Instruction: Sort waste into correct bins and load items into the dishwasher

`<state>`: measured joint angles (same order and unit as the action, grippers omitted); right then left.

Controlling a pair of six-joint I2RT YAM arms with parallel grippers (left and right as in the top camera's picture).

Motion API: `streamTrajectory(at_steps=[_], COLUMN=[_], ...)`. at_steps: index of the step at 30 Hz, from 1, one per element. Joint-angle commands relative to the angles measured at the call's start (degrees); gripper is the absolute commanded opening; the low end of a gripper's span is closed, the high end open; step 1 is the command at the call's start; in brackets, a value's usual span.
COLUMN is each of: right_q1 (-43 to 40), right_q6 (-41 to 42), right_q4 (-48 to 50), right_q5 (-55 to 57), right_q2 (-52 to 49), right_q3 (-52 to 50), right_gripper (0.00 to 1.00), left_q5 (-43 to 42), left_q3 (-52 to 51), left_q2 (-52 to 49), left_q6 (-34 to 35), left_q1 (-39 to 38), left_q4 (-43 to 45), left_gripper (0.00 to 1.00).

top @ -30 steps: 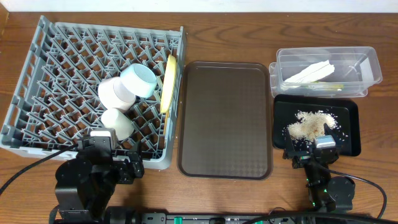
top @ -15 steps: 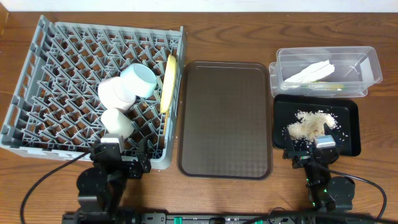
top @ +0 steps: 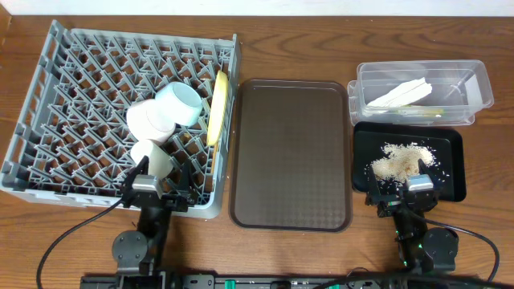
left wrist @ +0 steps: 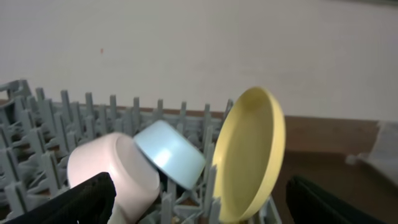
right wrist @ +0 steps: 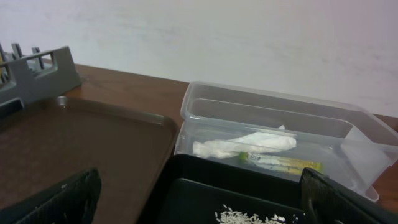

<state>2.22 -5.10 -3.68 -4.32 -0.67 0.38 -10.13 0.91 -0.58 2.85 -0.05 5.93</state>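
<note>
The grey dish rack [top: 48, 96] holds the yellow plate [top: 215, 108] on edge, the light blue bowl [top: 178, 103], the white bowl [top: 148, 120] and the white cup [top: 151, 158]. The left wrist view shows the plate [left wrist: 249, 155] and both bowls [left wrist: 169, 152] close ahead. The napkin [top: 397, 94] and wrapper [top: 418, 111] lie in the clear tub [top: 474, 76]. Rice [top: 397, 159] lies in the black tray [top: 454, 172]. My left gripper [top: 158, 193] is open and empty at the rack's front edge. My right gripper [top: 405, 193] is open and empty at the black tray's front edge. I see no chopsticks.
The brown serving tray [top: 291, 152] lies bare between the rack and the bins. It also shows in the right wrist view [right wrist: 81, 143], left of the tub [right wrist: 280, 112]. Both arm bases sit at the table's front edge.
My left arm has folded in and shifted right, and its gripper now sits at the rack's front edge. The right arm has not moved.
</note>
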Motion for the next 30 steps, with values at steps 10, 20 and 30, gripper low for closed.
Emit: streamTrajectory(at_steps=[10, 20, 30], right_q1=[0.1, 0.1, 0.1], right_q6=[-0.7, -0.7, -0.7], right_q4=[-0.2, -0.2, -0.2], right_q5=[-0.4, -0.4, -0.4], right_q2=[0.3, 0.3, 0.3], right_q3=[-0.1, -0.1, -0.1], right_gripper=[0.99, 0.99, 0.99], left_q5=[3.3, 3.3, 3.3], left_q3=[-0.7, -0.7, -0.7], left_q2=[0.5, 0.5, 0.5], left_q6=[-2.2, -2.2, -2.2], left_q1=[0.1, 0.1, 0.1], left_q4=[-9.4, -9.4, -9.4], left_gripper=[0.91, 0.9, 0.91])
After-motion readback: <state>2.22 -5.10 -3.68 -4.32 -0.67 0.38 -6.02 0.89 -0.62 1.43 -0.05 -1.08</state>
